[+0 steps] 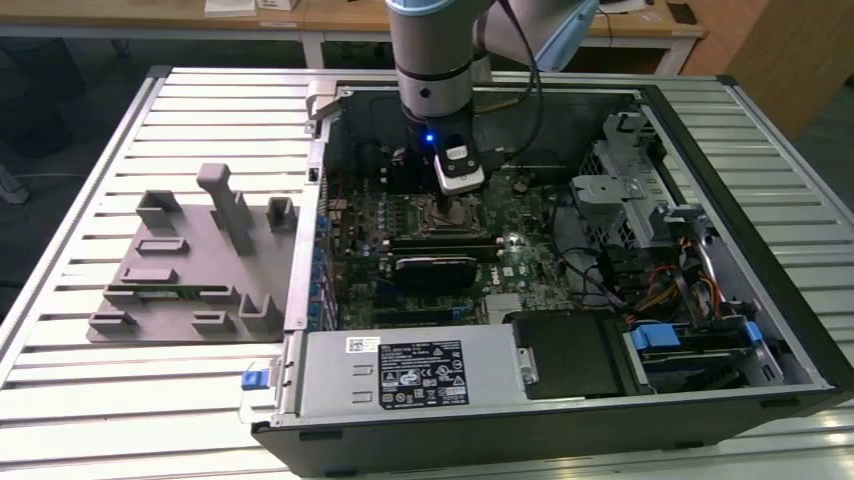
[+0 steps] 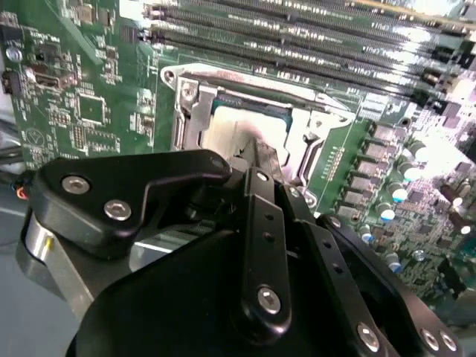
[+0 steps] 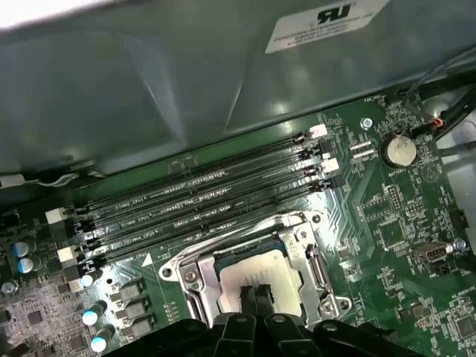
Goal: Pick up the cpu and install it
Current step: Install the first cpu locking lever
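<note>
The claw (image 3: 255, 297), fingers pinched nearly together and holding nothing I can make out, hangs just above the cpu (image 3: 256, 277), which sits inside the socket frame (image 3: 316, 264). A sideways nudge could skew it and bend pins.

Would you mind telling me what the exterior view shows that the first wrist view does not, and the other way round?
Exterior view alone: the grey fixture block on the slatted table, the power supply and the drive bays.

First wrist view alone: the coin cell and the cpu lying in its socket frame, with the gripper right above it.

Both: the motherboard and the memory slots.
</note>
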Available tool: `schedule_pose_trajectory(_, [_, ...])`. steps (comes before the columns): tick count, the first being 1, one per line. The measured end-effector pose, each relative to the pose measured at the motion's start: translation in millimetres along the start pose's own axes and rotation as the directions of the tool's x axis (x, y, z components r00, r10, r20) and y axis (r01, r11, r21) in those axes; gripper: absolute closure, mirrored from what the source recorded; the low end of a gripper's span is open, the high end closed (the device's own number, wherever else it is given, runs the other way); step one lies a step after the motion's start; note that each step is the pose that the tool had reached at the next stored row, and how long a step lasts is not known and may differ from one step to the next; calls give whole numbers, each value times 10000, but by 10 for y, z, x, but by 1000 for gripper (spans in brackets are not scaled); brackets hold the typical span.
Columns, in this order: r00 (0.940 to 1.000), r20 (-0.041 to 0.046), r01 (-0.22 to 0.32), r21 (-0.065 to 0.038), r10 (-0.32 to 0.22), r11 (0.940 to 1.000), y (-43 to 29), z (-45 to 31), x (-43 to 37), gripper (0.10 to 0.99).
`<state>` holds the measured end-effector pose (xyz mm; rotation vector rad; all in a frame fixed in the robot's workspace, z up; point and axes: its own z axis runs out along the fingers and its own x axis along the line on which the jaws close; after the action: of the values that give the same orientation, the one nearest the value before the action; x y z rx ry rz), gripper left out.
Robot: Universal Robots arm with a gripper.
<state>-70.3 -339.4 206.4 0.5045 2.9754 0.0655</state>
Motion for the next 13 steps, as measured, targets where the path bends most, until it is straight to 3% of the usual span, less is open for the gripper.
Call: schedule_pose_trajectory(13, [9999, -23, 131, 9, -131, 9999, 26, -2, -74, 980])
